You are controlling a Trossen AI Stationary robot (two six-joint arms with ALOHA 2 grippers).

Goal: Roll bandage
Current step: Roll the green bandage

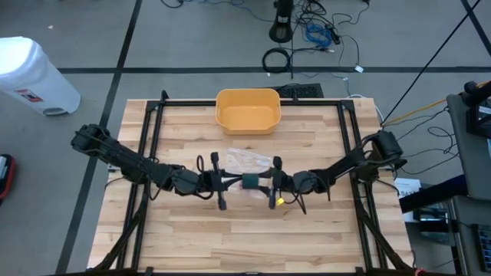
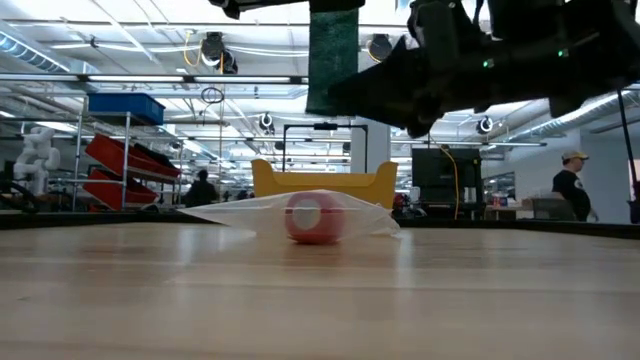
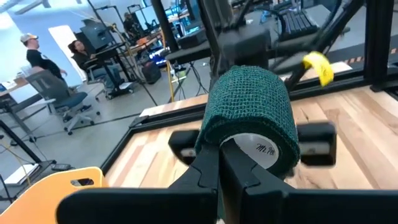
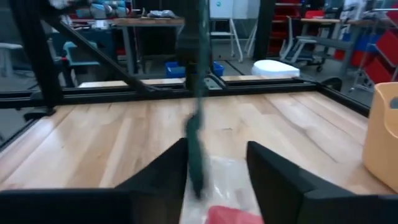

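The green bandage roll [image 1: 251,182] hangs above the middle of the wooden bench [image 1: 245,238], held between the two arms' claws; in the low view it shows as a dark green block [image 2: 334,55] well clear of the bench top.

Largest first: the bench fills the high view, with a black frame [image 1: 153,123] around its edges. At twelve o'clock from the bench centre, near the far edge, sits a yellow plastic bin [image 1: 248,110]. Between the bin and the roll lies a clear plastic bag [image 1: 248,161], flat on the wood; the low view shows a red-and-white roll [image 2: 314,218] inside it.

The left arm reaches in from nine o'clock. Its left claw [image 1: 222,182] is pressed onto the roll — the left wrist view shows the dark fingers [image 3: 230,168] closed against the roll's white core and green cohesive wrap [image 3: 249,112].

The right arm comes from three o'clock, and the right claw [image 1: 271,182] meets the roll's other side. In the right wrist view its fingers [image 4: 273,174] stand spread, with a loose green strip [image 4: 196,155] of bandage hanging between them, nearer one finger; I cannot tell whether it touches that finger. A small yellow tag [image 1: 281,201] shows just beside the right claw, at about five o'clock from the roll.

Off the bench, a white bin [image 1: 34,77] stands on the floor at ten o'clock, and people show in the room beyond.
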